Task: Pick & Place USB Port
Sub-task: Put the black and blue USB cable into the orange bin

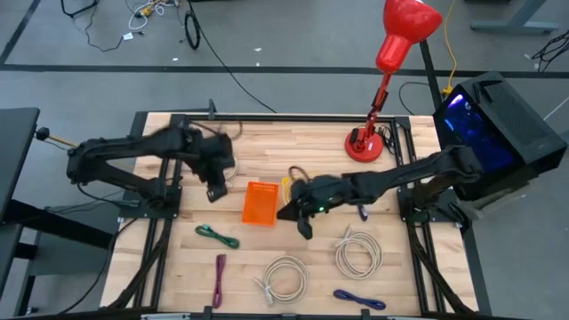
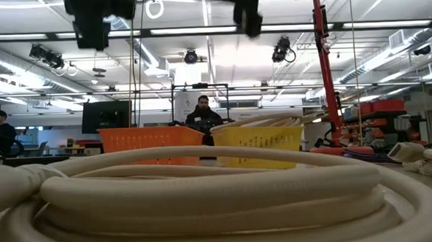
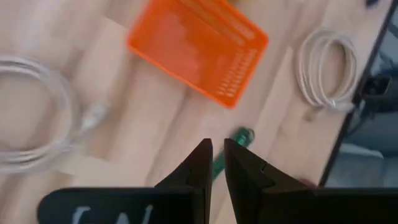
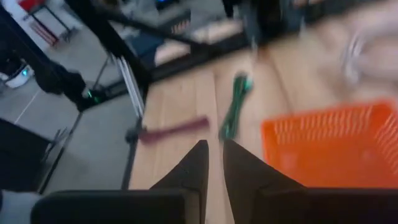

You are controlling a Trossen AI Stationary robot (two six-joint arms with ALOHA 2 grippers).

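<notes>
Several coiled or bundled cables lie flat on the wooden table: a green one [image 1: 218,236], a purple one [image 1: 219,278], three white coils [image 1: 283,277] [image 1: 358,252] and a blue one [image 1: 360,300]. An orange basket [image 1: 260,203] stands mid-table, with a yellow basket [image 2: 264,144] just right of it. My left gripper [image 1: 213,194] hangs above the table left of the orange basket, tilted down over the green cable [image 3: 241,137], shut and holding nothing. My right gripper [image 1: 303,229] hovers right of the orange basket [image 4: 323,143], shut and holding nothing.
A red desk lamp [image 1: 382,80] stands at the far right of the table, and a dark box with blue light [image 1: 493,124] is beyond the right edge. In the low view a white coil [image 2: 204,194] fills the foreground. A person [image 2: 203,113] stands in the room behind.
</notes>
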